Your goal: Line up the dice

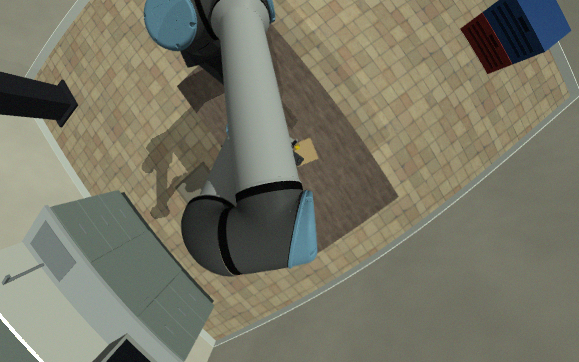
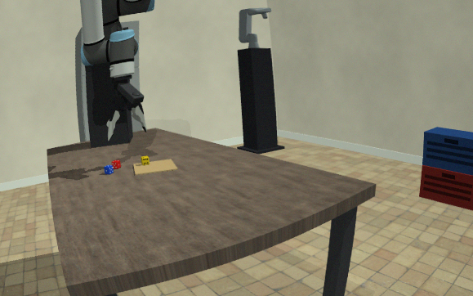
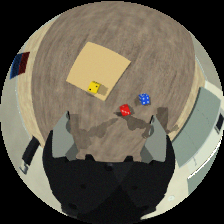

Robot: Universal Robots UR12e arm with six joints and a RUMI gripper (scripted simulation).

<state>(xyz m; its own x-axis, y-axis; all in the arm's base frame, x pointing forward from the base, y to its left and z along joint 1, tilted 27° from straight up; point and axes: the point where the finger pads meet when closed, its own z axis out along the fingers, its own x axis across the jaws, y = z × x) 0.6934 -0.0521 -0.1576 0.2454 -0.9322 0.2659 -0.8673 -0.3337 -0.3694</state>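
Observation:
The tan mat [image 1: 309, 151] [image 2: 159, 167] [image 3: 95, 57] lies flat on the table. The yellow die [image 1: 297, 147] [image 2: 145, 160] [image 3: 94, 87] sits on it near the edge on the robot's side; its top seems to show two pips. The red die [image 2: 116, 164] [image 3: 125, 110] and the blue die [image 2: 109, 169] [image 3: 144, 99] stand close together on the table, off the mat. Their top numbers are too small to read surely. My gripper [image 2: 127, 135] [image 3: 110, 113] is open and empty, above the table on the base side of the dice. In the top view the arm hides the red and blue dice.
The brown table [image 1: 353, 185] [image 2: 219, 204] carries the mat and dice. Away from it stand blue and red crates [image 1: 523, 35] [image 2: 453, 172], a black pedestal [image 1: 18, 92] [image 2: 257, 98] and green cabinets [image 1: 133, 250] [image 3: 200, 125].

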